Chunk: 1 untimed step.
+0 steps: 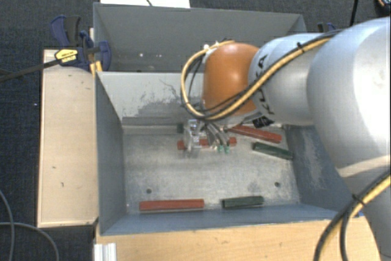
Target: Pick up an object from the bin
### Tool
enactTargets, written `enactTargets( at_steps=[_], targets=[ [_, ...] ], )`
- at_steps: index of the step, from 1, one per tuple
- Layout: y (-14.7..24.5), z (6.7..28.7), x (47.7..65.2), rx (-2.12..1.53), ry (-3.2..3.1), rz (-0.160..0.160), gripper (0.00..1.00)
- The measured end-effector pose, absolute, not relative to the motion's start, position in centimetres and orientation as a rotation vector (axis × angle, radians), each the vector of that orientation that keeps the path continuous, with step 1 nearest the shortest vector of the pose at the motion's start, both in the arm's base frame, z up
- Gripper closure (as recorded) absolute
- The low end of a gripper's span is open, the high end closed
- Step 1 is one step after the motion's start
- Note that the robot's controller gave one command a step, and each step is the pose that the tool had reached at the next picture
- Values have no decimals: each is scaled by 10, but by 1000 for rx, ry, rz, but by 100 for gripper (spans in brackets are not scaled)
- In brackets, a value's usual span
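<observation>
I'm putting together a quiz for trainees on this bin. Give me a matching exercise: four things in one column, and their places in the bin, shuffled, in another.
Things:
1 gripper
2 long red bar
3 tilted green bar
4 level green bar

Places:
a front left
b front, right of middle
c back middle
d near the right wall

Pairs: 1-c, 2-a, 3-d, 4-b.

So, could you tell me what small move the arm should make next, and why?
Probably ease straight down: the gripper hangs at the back of the bin, over a small red piece, with a small green piece beside it, and I cannot see it holding anything.
</observation>
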State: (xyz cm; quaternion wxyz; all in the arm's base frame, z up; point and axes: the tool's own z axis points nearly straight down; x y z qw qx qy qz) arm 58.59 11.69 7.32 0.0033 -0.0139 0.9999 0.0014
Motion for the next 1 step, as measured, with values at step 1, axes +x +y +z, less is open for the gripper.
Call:
enactTargets(
  at_steps=[1],
  targets=[
    [117,72,585,-40,3137,4,0]
  ],
)
